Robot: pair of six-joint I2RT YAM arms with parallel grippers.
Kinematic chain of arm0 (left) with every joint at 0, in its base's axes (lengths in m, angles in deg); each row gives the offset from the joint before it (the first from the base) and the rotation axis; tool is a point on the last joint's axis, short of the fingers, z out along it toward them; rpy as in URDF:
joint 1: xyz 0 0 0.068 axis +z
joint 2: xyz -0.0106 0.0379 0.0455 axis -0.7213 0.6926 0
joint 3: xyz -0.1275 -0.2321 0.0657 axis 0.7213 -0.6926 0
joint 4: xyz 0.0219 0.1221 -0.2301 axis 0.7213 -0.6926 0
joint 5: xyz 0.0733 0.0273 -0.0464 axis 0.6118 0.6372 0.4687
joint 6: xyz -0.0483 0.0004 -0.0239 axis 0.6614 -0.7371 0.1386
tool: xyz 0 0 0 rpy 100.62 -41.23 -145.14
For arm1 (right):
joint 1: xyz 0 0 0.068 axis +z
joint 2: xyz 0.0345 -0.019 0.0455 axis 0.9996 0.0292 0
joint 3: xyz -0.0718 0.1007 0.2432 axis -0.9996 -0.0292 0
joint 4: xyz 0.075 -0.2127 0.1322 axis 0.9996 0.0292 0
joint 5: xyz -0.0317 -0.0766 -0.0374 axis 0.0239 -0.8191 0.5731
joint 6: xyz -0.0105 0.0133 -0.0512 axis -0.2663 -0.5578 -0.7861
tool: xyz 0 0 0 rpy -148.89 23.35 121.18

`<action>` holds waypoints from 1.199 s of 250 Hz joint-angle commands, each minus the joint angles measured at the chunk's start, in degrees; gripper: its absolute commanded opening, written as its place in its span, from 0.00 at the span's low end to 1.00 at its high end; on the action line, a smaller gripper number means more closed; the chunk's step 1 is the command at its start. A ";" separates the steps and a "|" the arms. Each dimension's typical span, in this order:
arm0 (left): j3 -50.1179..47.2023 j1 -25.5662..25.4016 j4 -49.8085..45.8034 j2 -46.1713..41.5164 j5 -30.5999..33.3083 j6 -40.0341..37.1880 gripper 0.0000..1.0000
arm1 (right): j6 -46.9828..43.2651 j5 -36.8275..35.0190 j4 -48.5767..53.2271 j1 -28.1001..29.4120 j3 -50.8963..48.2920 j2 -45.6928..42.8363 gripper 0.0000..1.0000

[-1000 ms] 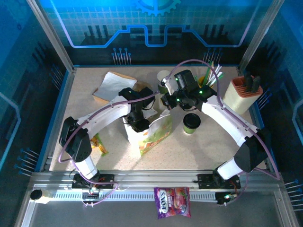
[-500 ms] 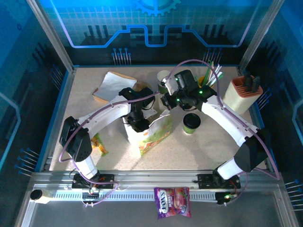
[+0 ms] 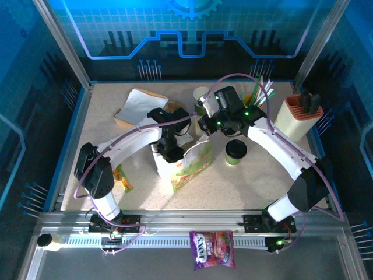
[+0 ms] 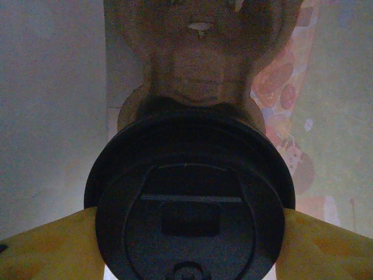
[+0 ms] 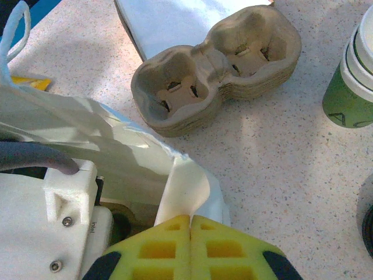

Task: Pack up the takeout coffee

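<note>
Coffee cup (image 4: 189,175): It is sitting right between the left jaws, down inside the paper bag (image 3: 189,166). Its round black lid is facing up at the wrist camera.
Left gripper (image 4: 187,213): It is reaching down into the bag. Its yellow fingers (image 4: 46,251) are pinching the coffee cup from both sides.
Brown cardboard shape (image 4: 198,58): It is lying just past the left jaws, beyond the coffee cup. I cannot tell what it is.
Paper bag: It is standing on the table (image 3: 262,181), all around the left jaws. A flower-printed wall is showing beside the left jaws.
Right gripper (image 5: 190,219): Its yellow jaws are pressing together. They are pinching a white flap of the paper bag's top edge.
Second coffee cup (image 3: 236,150): It is standing upright on the table with its black lid on. It is near the right jaws, a little toward the arm bases, and apart from the paper bag.
Cardboard trays (image 5: 215,70): They are lying in a stack on the table, out past the right jaws.
Open cup (image 5: 349,76): It is standing on the table past the right jaws, near the cardboard trays.
Straw cup (image 3: 256,96): It is standing farther back than the right jaws.
</note>
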 commanded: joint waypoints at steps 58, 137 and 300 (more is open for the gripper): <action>-2.17 0.65 1.04 2.87 1.48 -0.95 0.55 | -0.43 -0.22 1.04 0.10 -0.22 1.67 0.06; -2.48 1.02 1.26 5.42 2.88 -0.66 0.55 | -0.34 0.30 0.71 0.09 -0.21 2.16 0.06; -1.62 0.23 1.83 2.92 2.37 0.57 0.68 | -0.30 -0.09 0.58 0.03 -0.37 1.68 0.10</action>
